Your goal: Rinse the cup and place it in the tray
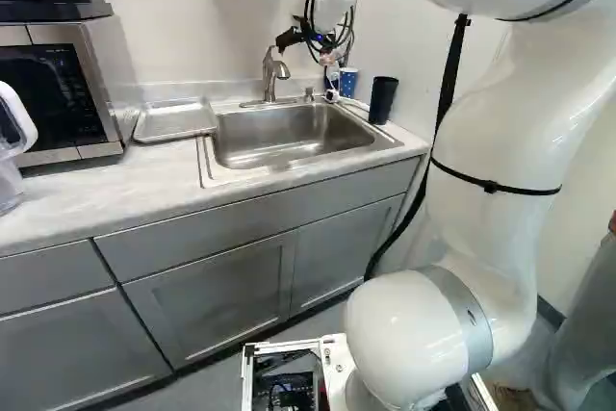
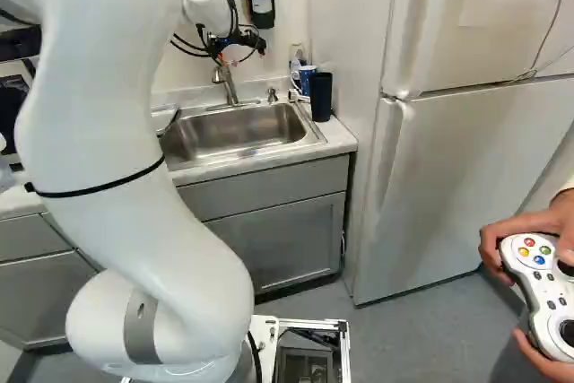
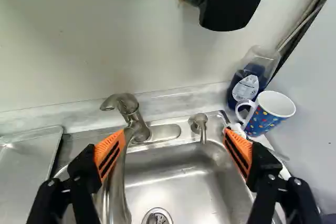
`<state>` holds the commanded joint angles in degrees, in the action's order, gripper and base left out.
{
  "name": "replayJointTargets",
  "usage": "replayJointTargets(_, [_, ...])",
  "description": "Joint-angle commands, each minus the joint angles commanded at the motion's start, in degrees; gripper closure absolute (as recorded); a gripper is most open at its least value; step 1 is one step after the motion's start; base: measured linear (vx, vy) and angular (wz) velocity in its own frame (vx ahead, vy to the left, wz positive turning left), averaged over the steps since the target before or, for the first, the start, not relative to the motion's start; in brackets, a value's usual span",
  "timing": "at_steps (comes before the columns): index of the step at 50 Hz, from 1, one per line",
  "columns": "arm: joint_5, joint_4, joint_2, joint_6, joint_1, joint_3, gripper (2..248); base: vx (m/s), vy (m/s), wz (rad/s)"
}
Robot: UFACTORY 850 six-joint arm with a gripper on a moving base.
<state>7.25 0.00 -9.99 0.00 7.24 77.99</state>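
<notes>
My gripper (image 2: 238, 49) hangs above the back of the sink (image 2: 233, 132), near the faucet (image 2: 228, 85). In the wrist view the gripper (image 3: 173, 138) stands wide open with nothing held; one finger overlaps the faucet (image 3: 131, 114), the other points toward a mug with a blue dotted outside (image 3: 266, 113). The mug, its handle toward the faucet side, is on the counter by the sink's corner. Beside it in the left base view stands a black tumbler (image 1: 382, 100). The metal tray (image 1: 177, 120) lies on the counter, on the sink's other side.
Behind the mug stands a blue bottle (image 3: 251, 80). A soap pump (image 3: 199, 124) rises from the sink's back rim, below a wall dispenser (image 3: 226, 3). Beside the tray is a microwave (image 1: 67, 84). A refrigerator (image 2: 448, 177) and a person's hands with a controller (image 2: 543, 284) are at the right base view's right.
</notes>
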Motion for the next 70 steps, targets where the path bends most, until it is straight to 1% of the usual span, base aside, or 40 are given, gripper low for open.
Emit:
replayJointTargets(1, [0.0,0.0,-1.23,0.0,0.3,1.34,3,0.0,0.0,0.0])
replayJointTargets(29, [0.0,0.0,-8.08,0.0,1.91,9.09,3,-0.003,0.0,0.001])
replayJointTargets(34, [0.0,0.0,-8.59,0.0,2.17,9.7,3,0.0,0.0,0.0])
replayJointTargets(49, [0.0,0.0,-9.28,0.0,2.44,10.5,3,0.0,0.0,0.0])
replayJointTargets(64, [-0.1,0.0,-12.77,0.0,2.21,14.64,3,0.0,0.0,0.0])
replayJointTargets(70, [-1.24,0.0,-14.44,0.0,2.1,16.65,3,0.0,0.0,0.0])
